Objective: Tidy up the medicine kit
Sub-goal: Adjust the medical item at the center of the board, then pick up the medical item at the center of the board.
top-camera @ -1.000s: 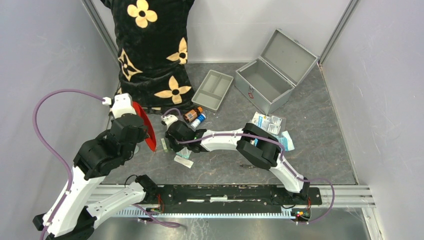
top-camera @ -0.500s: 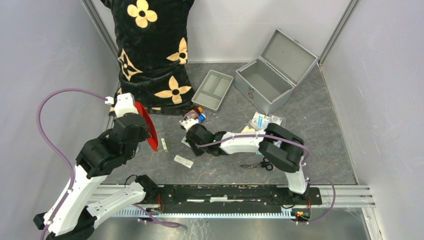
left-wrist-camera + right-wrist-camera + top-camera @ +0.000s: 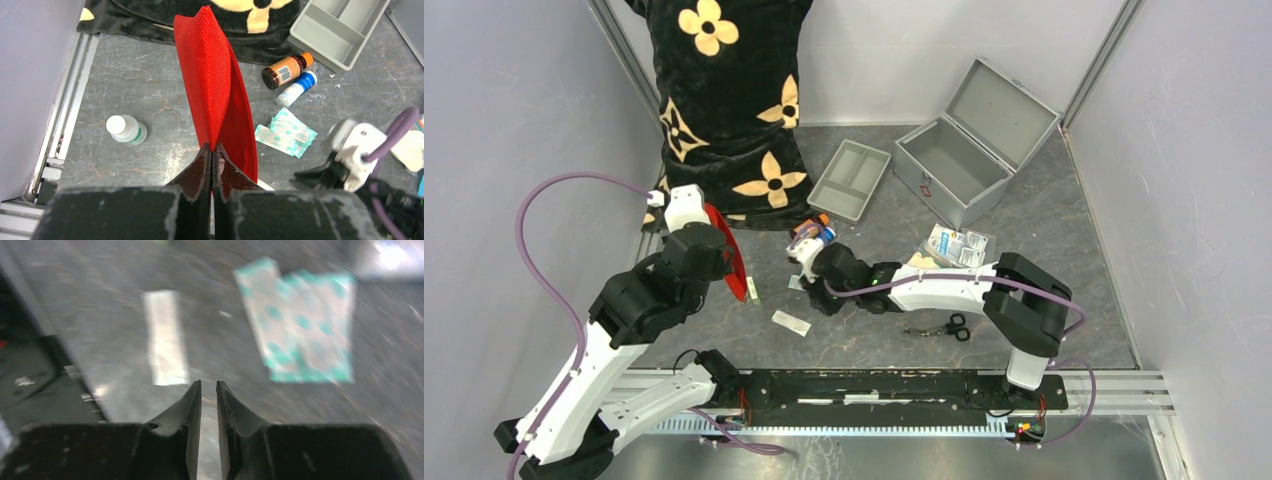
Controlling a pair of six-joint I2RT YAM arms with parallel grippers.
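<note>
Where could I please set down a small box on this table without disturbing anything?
Bare tabletop lies right of the blister packs, in front of the medicine kit. A narrower strip runs between the sachet and the scissors. It is crowded around the orange bottle and plasters.

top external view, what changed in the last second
The right gripper moved right, toward the amber bottle, and its elbow swung right, uncovering the scissors. The left gripper, shut on the red pouch, shifted slightly right. The medicine kit, grey tray and blister packs stayed put.
</note>
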